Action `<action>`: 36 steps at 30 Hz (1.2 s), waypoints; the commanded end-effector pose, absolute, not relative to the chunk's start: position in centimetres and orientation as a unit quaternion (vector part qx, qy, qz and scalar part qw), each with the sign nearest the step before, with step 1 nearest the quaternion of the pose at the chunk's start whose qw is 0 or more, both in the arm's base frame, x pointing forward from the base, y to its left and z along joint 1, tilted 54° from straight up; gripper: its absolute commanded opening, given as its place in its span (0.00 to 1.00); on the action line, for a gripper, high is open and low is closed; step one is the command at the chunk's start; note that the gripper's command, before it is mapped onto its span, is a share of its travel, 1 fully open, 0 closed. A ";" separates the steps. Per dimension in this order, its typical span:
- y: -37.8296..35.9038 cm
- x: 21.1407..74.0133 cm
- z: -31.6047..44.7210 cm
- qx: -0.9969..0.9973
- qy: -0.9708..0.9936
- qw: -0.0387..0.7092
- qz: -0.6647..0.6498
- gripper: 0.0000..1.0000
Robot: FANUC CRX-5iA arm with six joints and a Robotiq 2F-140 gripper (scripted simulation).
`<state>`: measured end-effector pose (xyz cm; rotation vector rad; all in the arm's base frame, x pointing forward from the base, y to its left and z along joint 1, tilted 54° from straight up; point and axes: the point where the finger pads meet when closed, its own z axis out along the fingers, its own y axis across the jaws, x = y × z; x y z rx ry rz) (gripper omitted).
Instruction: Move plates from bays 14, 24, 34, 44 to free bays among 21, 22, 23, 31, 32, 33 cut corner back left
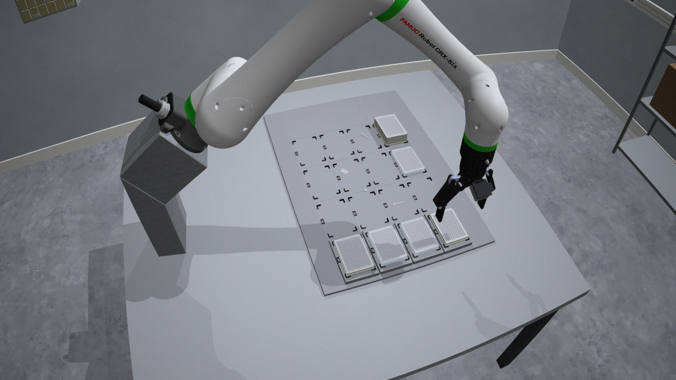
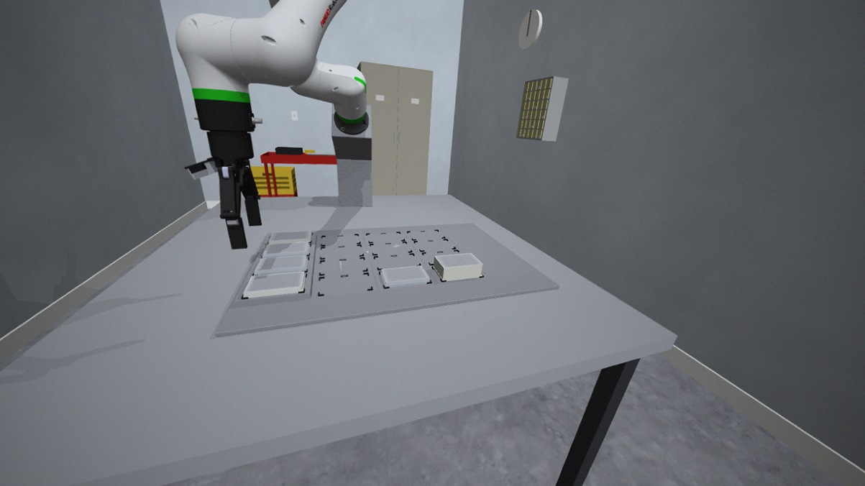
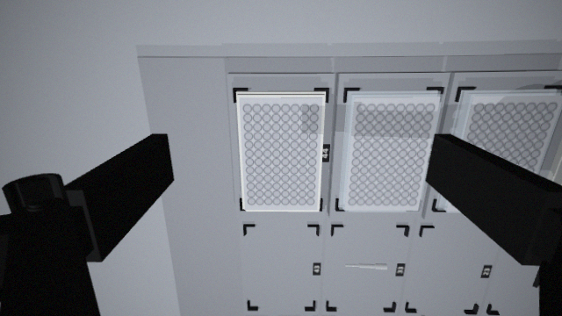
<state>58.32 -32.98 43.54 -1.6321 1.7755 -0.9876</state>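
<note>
I see my gripper (image 1: 459,206) hanging with fingers spread wide and nothing between them, above the sealed plate in bay 44 (image 3: 280,150). That plate lies flat inside its corner pieces; beyond it the bay 34 plate (image 3: 388,149) sits likewise

Arm (image 1: 302,56): you see fat, round white tubes.
Rings (image 1: 479,143): bright green bands sit at the joints.
Writing (image 1: 428,42): red "FANUC", then black "Robot CRX-5iA".
Gripper (image 1: 460,208): all black, with two long flat fingers.
Base (image 1: 158,179): a grey block.
</note>
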 end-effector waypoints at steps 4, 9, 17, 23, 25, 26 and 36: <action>-33.0 58.3 43.7 -0.604 0.657 0.265 -0.366 1.00; -33.0 58.3 43.7 -0.604 0.657 0.265 -0.366 1.00; -33.0 58.3 43.7 -0.604 0.657 0.265 -0.366 1.00; -33.0 58.3 43.7 -0.604 0.657 0.265 -0.366 1.00; -33.0 58.3 43.7 -0.604 0.657 0.265 -0.366 1.00; -33.0 58.3 43.7 -0.604 0.657 0.265 -0.366 1.00; -29.9 58.8 43.3 -0.604 0.657 0.265 -0.366 1.00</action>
